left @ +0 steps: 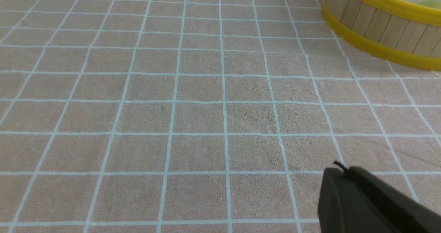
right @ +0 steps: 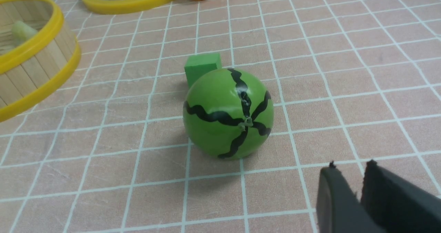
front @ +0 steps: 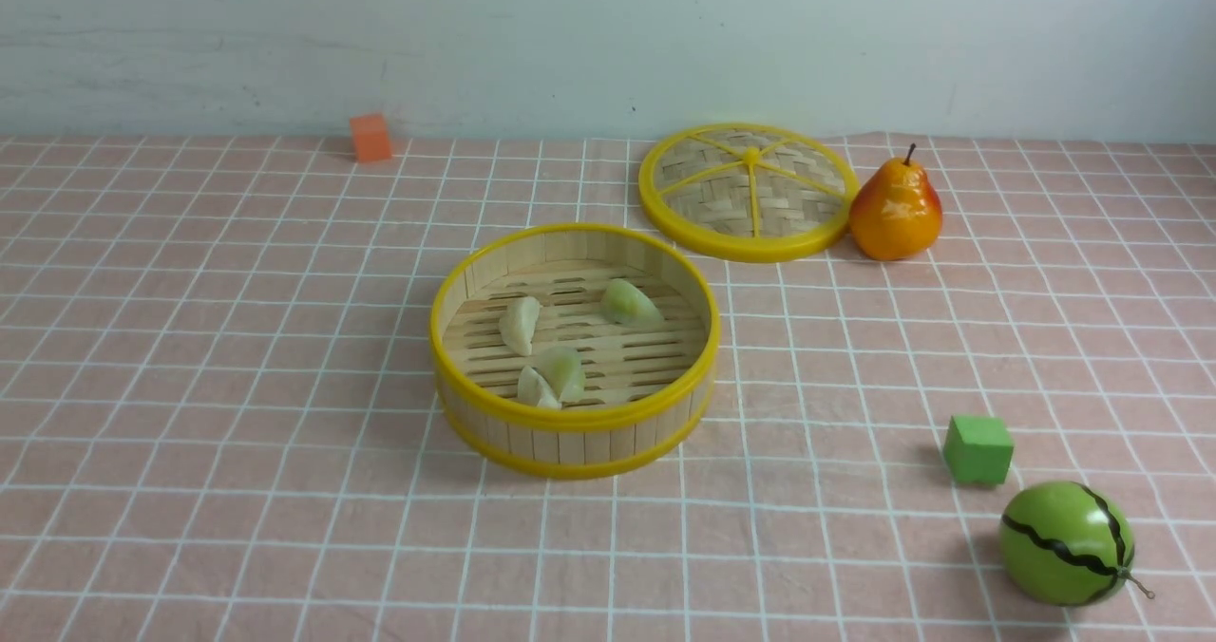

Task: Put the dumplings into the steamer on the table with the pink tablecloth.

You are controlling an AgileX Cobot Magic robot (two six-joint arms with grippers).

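Observation:
The steamer (front: 570, 421) stands mid-table on the pink tablecloth (front: 237, 357). Four pale dumplings lie on its slatted floor: one at the left (front: 520, 324), one at the back right (front: 629, 302), and two touching at the front (front: 562, 371), (front: 536, 390). Neither arm shows in the front view. My left gripper (left: 339, 171) is shut and empty, low over bare cloth, with the steamer wall (left: 386, 26) some way ahead of it. My right gripper (right: 349, 167) is part open and empty, just short of the toy watermelon (right: 227, 114). The steamer (right: 31, 67) with one dumpling (right: 22, 29) also shows there.
The woven yellow-rimmed lid (front: 746, 191) lies at the back, with a toy pear (front: 895, 210) touching it. A green cube (front: 978, 448) and the watermelon (front: 1066, 542) sit front right. An orange cube (front: 370, 137) sits by the back wall at the left.

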